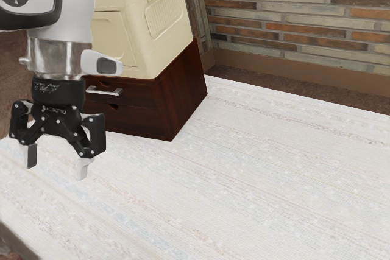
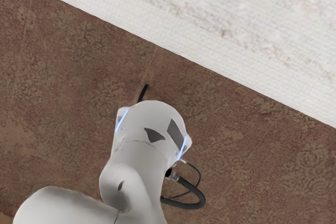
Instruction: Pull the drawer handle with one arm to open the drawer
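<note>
Gripper Wide, Drawer Closed

At the exterior view's left I see the gripper (image 1: 55, 162) pointing down, fingers (image 1: 82, 168) spread wide. Just right of the gripper, the silver handle (image 1: 105, 92) sits on the closed upper drawer (image 1: 139, 97), under a cream case (image 1: 137, 19).

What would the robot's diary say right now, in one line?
black two-finger jaws: open, empty | silver metal bar handle: untouched | dark-brown wooden cabinet: upper drawer looks shut | cream plastic box: on top

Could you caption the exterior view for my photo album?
Open pincer pointing down beside a dark wooden drawer unit, its drawers closed, a cream box on top.
</note>
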Tool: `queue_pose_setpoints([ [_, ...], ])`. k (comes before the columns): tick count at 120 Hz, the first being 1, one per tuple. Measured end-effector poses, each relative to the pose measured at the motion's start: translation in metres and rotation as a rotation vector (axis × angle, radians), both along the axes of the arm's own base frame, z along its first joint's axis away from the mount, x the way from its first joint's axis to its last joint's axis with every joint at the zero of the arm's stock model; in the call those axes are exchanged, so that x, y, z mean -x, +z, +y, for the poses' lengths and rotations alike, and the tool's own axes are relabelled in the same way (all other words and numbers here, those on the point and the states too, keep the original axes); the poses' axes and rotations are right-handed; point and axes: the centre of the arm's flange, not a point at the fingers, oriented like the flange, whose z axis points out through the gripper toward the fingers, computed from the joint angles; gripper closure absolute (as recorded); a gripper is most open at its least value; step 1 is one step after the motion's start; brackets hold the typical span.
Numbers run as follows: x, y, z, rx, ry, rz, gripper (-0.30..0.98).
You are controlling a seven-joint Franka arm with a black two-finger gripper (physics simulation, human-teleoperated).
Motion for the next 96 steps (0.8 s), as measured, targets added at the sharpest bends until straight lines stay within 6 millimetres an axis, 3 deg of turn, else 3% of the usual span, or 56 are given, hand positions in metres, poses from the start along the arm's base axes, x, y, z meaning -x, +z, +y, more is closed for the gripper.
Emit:
queue_pose_setpoints([
  [25,-0.033,0.01,0.001,-0.099,0.321,-0.263,0.0],
  [40,-0.044,0.009,0.04,-0.17,0.557,-0.312,0.0],
  [61,-0.046,0.003,0.122,-0.294,0.916,-0.332,0.0],
  [77,-0.053,-0.033,0.183,-0.335,1.114,-0.339,0.0],
  [96,-0.09,-0.056,0.223,-0.346,1.235,-0.431,0.0],
])
